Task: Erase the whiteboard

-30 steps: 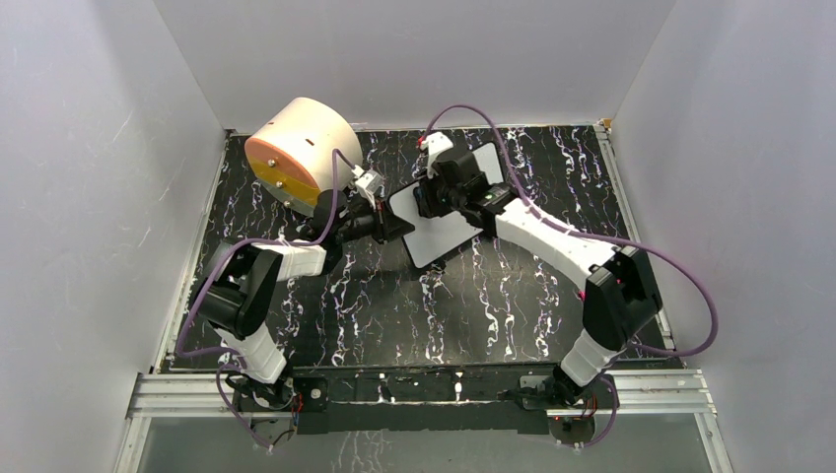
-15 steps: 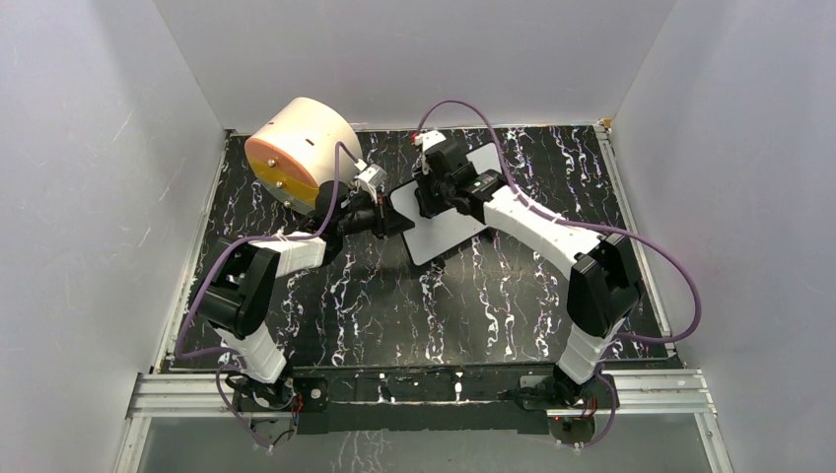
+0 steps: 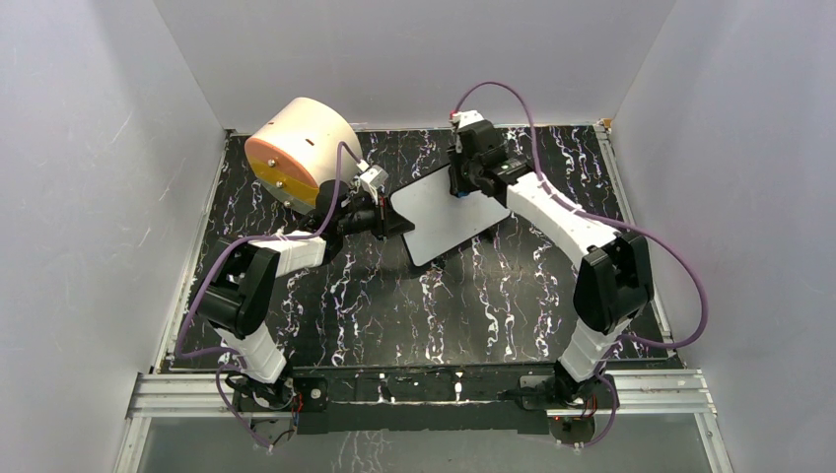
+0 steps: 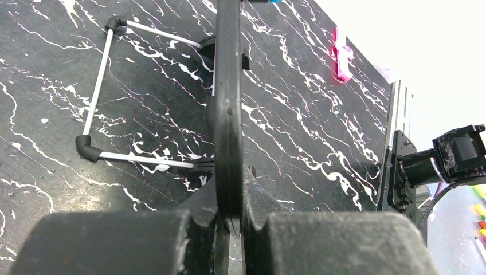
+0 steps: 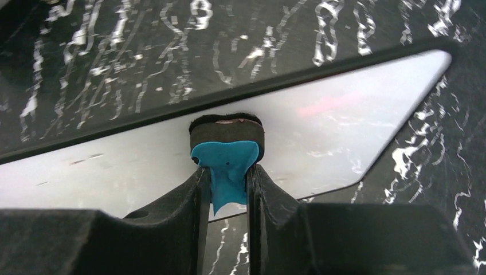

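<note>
Left gripper [image 3: 386,219] is clenched on the left short end of the whiteboard [image 3: 444,225]. In the left wrist view the jaws pinch the board's black rim, which shows edge-on. A cream drum [image 3: 296,148] sits far-left of this gripper and looks uninvolved. The board lies mid-table [image 3: 375,305], with its long axis running diagonally from near-left to far-right. Its wire stand [image 4: 96,86] rests on the dark marbled top; I can't tell how much the board tilts. Right gripper [image 3: 463,185] is over the far long edge, about midway along it, clamped on a blue eraser [image 5: 227,150]. The eraser's black felt pad touches the white face just inside the rim. From the pad, nearly all of the white face lies toward the near side, spreading both left and right. My read is that the next stroke should pull near, or sweep along the long axis. The right arm does the wiping and the left only steadies. No writing that I can make out; the faint marks in the right wrist view may be reflections.
</note>
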Available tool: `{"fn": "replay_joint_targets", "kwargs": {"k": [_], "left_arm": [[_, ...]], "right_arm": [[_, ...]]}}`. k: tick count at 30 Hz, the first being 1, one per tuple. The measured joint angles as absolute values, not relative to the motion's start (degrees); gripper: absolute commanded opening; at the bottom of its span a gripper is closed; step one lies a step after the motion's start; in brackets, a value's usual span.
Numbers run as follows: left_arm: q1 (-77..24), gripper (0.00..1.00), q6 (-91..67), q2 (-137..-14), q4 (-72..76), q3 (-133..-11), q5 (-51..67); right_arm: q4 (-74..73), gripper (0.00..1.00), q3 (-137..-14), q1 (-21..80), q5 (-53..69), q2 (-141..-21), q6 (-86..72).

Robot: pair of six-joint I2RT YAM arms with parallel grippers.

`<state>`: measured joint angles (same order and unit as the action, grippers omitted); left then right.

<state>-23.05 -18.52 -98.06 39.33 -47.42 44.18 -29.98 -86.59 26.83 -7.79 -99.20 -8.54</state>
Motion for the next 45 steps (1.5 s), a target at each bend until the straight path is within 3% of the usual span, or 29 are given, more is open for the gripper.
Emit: {"fn": "replay_joint_targets", "kwargs": {"k": [12, 25, 32, 45], "left_arm": [[-22.57, 0.0, -18.41, -98.59, 37.41, -48.38, 45.19], [-22.33, 0.0, -17.72, -98.91, 35.88, -49.1, 45.93], [-22.31, 0.0, -17.8, -98.91, 35.81, -49.1, 45.8], [-22.35, 0.0, -17.96, -98.94, 36.05, -49.1, 45.67]], "right_arm": [[-29.85, 0.1, -88.27, 41.43, -11.25, -100.9, -3.11], [-29.61, 0.08, -87.79, 48.25, -16.16, -102.72, 9.52], [-33.36, 0.08, -91.55, 48.8, -20.58, -105.14, 5.65], [-35.4, 0.09, -92.03, 43.03, -12.45, -103.96, -3.6]]}}
